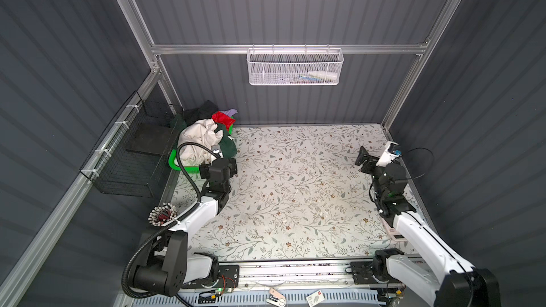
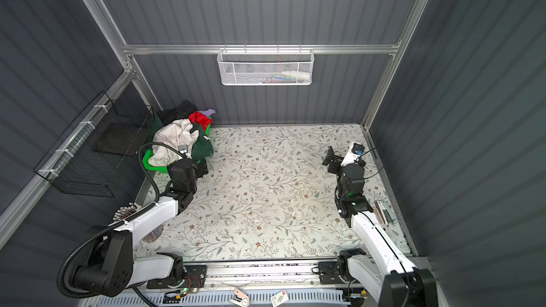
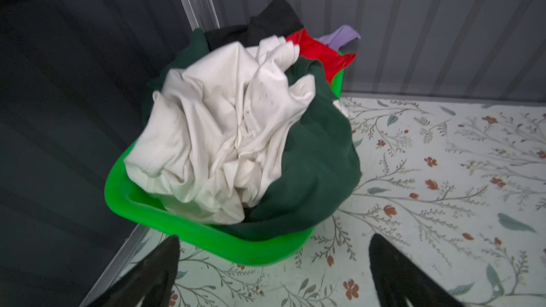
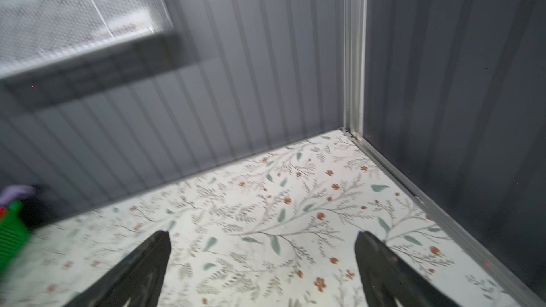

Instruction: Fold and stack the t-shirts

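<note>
Floral-print table (image 1: 295,190) carries everything. Green basket (image 1: 174,163) sits in the table's 10 o'clock corner in both top views, with all the t-shirts heaped in it, crumpled. Cream-white t-shirt (image 3: 224,137) is on top and the biggest showing. Dark green t-shirt (image 3: 313,166) spills over the basket rim at about 4 o'clock. Black t-shirt (image 3: 274,19) is at the pile's 12 o'clock by the wall, red t-shirt (image 3: 313,48) at 1 o'clock. Lavender t-shirt (image 3: 342,35) is just a scrap behind the red. Left gripper (image 3: 274,240): jaws spread wide, gripping nothing, just beside the basket's 5 o'clock rim. Right gripper (image 4: 263,234): at the table's 3 o'clock, also spread wide, nothing between, well apart from the pile.
</note>
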`<state>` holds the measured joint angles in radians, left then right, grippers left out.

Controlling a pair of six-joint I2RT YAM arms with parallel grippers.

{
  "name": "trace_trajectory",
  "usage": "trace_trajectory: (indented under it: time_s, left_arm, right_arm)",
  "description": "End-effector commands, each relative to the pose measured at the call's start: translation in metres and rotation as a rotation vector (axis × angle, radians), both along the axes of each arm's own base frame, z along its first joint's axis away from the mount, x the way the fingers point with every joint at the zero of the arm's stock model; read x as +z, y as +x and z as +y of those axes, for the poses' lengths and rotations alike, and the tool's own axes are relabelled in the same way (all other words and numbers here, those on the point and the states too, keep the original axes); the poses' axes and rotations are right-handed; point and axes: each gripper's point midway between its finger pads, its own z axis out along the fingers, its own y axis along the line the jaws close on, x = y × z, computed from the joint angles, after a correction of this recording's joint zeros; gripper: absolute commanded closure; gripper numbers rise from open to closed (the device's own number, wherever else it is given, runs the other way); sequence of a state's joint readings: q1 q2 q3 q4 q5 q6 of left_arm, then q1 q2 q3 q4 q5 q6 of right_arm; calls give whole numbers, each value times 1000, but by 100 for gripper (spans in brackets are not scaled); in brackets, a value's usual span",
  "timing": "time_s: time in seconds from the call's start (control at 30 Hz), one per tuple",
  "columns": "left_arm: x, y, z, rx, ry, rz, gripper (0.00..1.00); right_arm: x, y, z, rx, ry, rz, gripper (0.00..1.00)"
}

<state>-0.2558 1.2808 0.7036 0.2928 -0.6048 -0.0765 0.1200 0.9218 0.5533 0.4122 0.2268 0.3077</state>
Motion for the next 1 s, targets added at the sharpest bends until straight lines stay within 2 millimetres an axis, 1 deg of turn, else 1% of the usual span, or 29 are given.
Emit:
trace_trajectory:
  time_s: [0.0,0.1,0.17,0.27,0.33,0.43,0.5,0.63,0.77,0.87,0.97]
  left_arm:
    - [34,-11,16,112,-40,40,0]
    - [61,-8,15,116,-57,21,0]
    - [73,-2,16,133,-48,27,0]
    - [78,14,13,138,-29,76,0]
    - [76,23,10,139,-32,113,0]
    - [68,38,4,126,-49,160,0]
    - [59,45,5,132,-72,182,0]
    - [30,53,28,176,-150,214,0]
    - [7,55,48,230,-171,248,0]
    - [-10,62,51,212,-211,267,0]
    - [-22,67,51,201,-233,280,0]
  right_arm:
    - [-41,-12,14,62,171,183,1]
    - [-35,-15,17,80,163,216,1]
    - [-34,-17,17,78,163,245,1]
    - [-31,-20,20,99,166,266,1]
    - [-29,-23,24,117,173,274,1]
    - [-26,-28,26,133,178,277,1]
    - [-27,-30,27,142,180,278,1]
    - [-27,-36,26,139,166,304,1]
    - [-27,-43,27,148,162,320,1]
    - [-30,-45,28,154,169,319,1]
    - [-34,-47,22,120,162,332,1]
